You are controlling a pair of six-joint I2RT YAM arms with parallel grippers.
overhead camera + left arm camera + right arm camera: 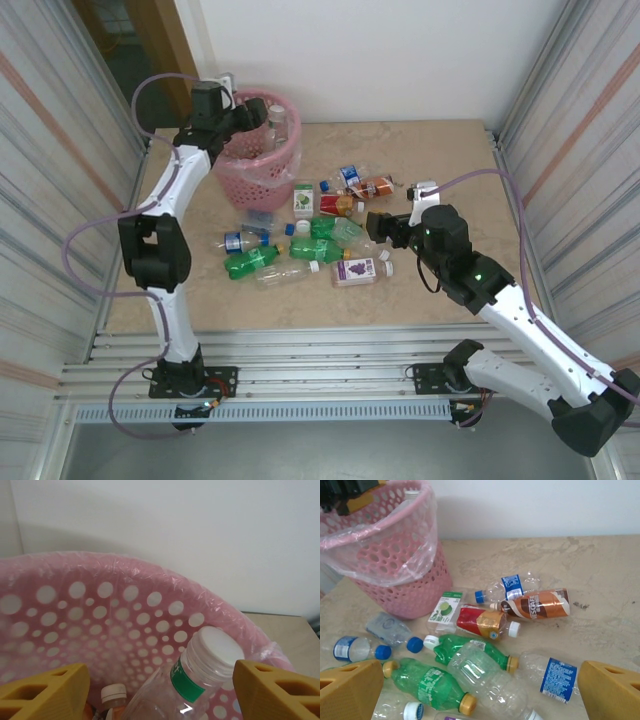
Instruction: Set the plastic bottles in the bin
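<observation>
The left pincer (pixel 160 680) is spread above the pink lattice bin (pixel 100 605), with a clear white-capped bottle (pixel 200 667), green-banded at the neck, between its fingers inside the rim. The right pincer (pixel 480 672) gapes wide over the tabletop (pixel 600 580), with crushed loose bottles (pixel 427 682), green, clear and brown, lying below and beyond it.

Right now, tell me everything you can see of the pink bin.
The bin is a round pink plastic basket, its wall pierced with round holes, lined with a thin crinkled clear bag folded over the rim. It stands upright at the far left corner of the table. A clear white-capped bottle pokes up inside it.
</observation>
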